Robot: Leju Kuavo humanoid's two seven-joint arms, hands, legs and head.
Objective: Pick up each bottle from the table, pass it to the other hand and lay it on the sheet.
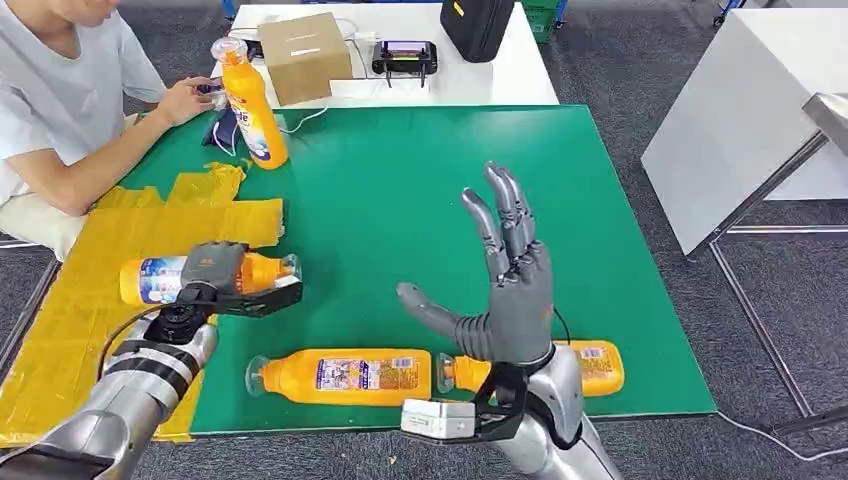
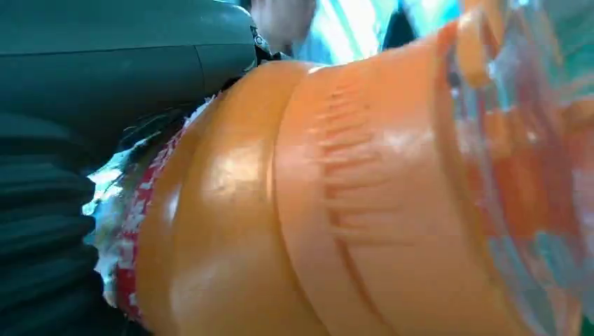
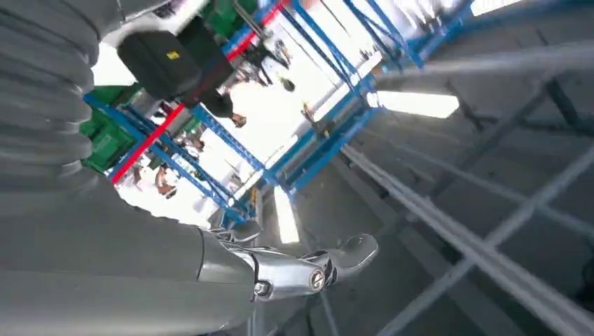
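The left arm enters from about 7 o'clock in the head view, and the left hand [image 1: 215, 275] lies palm-down, gripping an orange bottle [image 1: 160, 279] lying on its side; in the left wrist view the bottle [image 2: 336, 210] sits tight against the hand. The right arm rises from 5 o'clock, forearm slanting up and to the left. The right hand [image 1: 510, 290] is raised, empty, fingers [image 1: 505, 215] straight toward 12 o'clock, thumb splayed toward 9 o'clock.

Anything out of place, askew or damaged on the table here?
The yellow sheet is crumpled and bunched along its far edge rather than flat. One orange bottle stands upright on the green mat by a person's hand, while the others lie flat. No spills.
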